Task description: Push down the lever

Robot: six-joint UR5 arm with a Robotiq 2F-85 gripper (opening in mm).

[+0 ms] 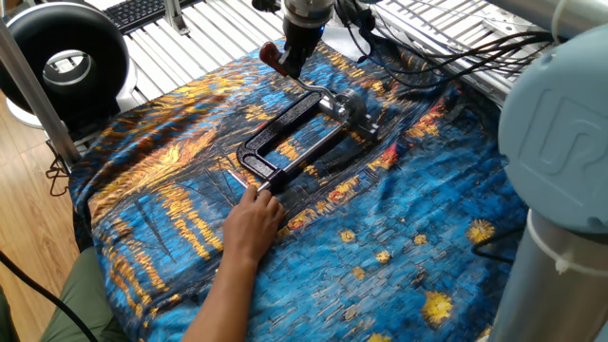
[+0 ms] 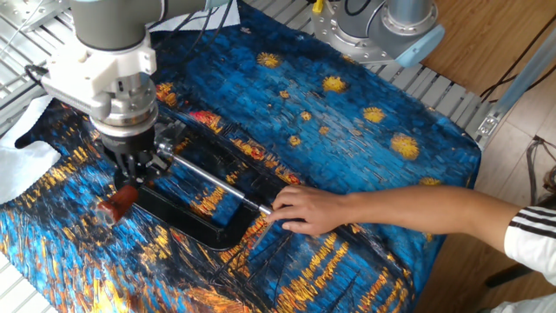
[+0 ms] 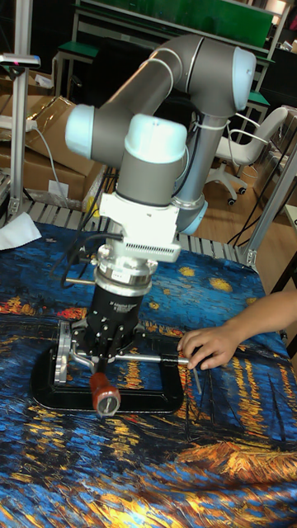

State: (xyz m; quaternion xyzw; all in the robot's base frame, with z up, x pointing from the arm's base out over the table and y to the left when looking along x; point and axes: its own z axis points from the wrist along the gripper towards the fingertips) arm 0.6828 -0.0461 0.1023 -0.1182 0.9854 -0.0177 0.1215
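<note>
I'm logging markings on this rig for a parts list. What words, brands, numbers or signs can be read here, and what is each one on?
"UR": raised logo, partly cut off, on the blue joint cap of the robot arm, in one fixed view.
Keys of the keyboard at the table's far edge: too small to read.
"Adaptive Gripper": small white print on the black body of the end effector.
Nothing legible on the clamp frame or the lever.
</note>
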